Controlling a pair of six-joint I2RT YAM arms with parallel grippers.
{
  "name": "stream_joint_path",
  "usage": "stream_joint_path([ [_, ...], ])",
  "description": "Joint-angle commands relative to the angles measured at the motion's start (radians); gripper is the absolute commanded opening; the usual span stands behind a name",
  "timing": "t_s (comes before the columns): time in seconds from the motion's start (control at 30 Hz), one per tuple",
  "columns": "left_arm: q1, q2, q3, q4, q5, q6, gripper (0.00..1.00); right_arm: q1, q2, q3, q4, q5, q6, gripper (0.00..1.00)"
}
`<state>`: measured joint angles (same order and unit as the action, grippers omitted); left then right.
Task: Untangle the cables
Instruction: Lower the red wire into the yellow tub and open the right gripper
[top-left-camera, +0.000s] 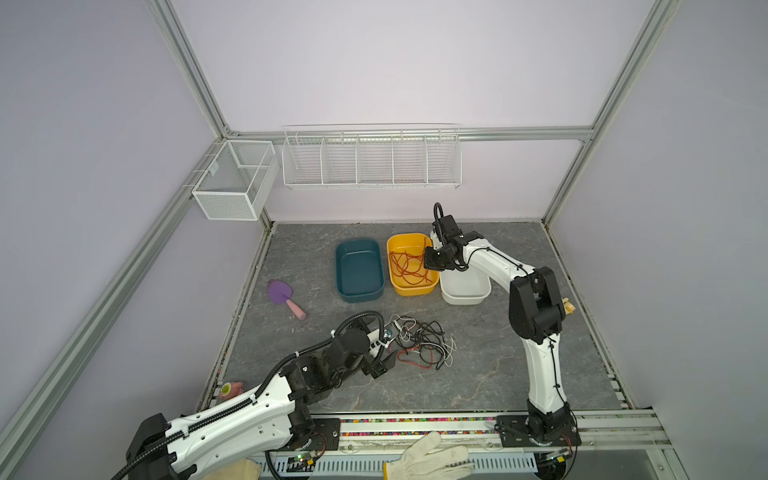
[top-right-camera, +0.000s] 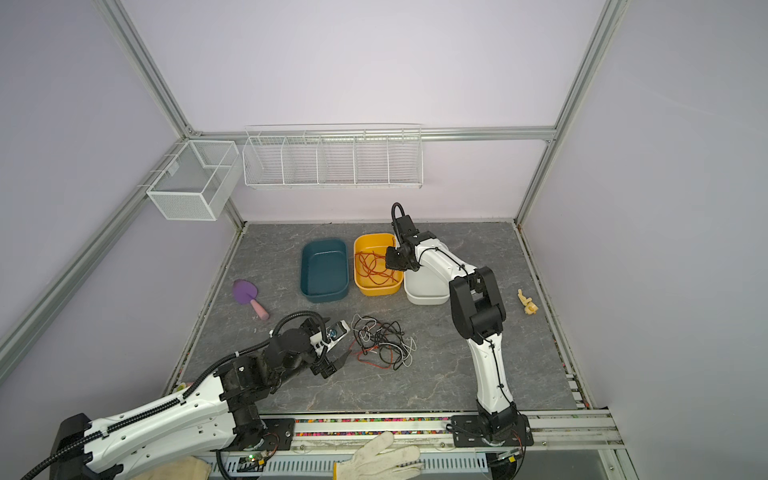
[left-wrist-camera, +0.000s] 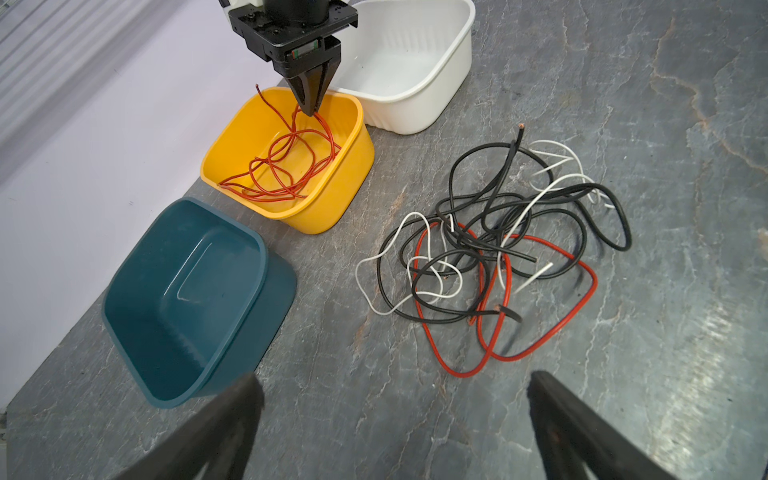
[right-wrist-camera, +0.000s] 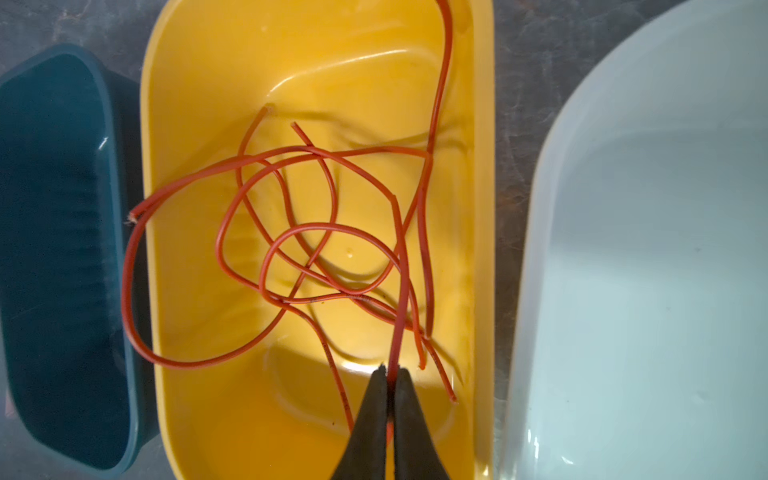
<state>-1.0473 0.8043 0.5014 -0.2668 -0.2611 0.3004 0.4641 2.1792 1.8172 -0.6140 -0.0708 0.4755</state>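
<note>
Thin red-orange wires (right-wrist-camera: 328, 225) lie in the yellow plastic tub (right-wrist-camera: 208, 104); the right gripper (right-wrist-camera: 390, 370) pinches one. The left gripper (left-wrist-camera: 395, 376), wide open, faces the unsorted black, white and red tangle (left-wrist-camera: 490, 237).

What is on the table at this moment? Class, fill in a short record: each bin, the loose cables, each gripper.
Teal bin: empty
Yellow bin: red-orange wires, one loop hanging over the rim
White bin: nothing seen inside
Loose tangle: black, white and red cables on the table
Right gripper: shut on a red-orange wire above the yellow bin
Left gripper: open, holding nothing, beside the tangle
Also: purple scoop, left of the bins in both top views
</note>
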Motion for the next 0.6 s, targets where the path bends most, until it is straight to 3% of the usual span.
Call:
stream_joint_path([
  [0.0,0.003,0.006,0.001,0.002,0.014,0.019,0.99,0.017,0.005,0.035,-0.050,0.056,0.006,0.07],
  [0.23,0.003,0.014,0.003,-0.006,0.019,0.016,0.99,0.037,-0.025,0.043,-0.079,0.087,0.003,0.08],
  [0.57,0.003,0.024,0.014,-0.017,0.026,0.010,0.99,0.062,-0.053,0.078,-0.145,0.071,0.005,0.26],
])
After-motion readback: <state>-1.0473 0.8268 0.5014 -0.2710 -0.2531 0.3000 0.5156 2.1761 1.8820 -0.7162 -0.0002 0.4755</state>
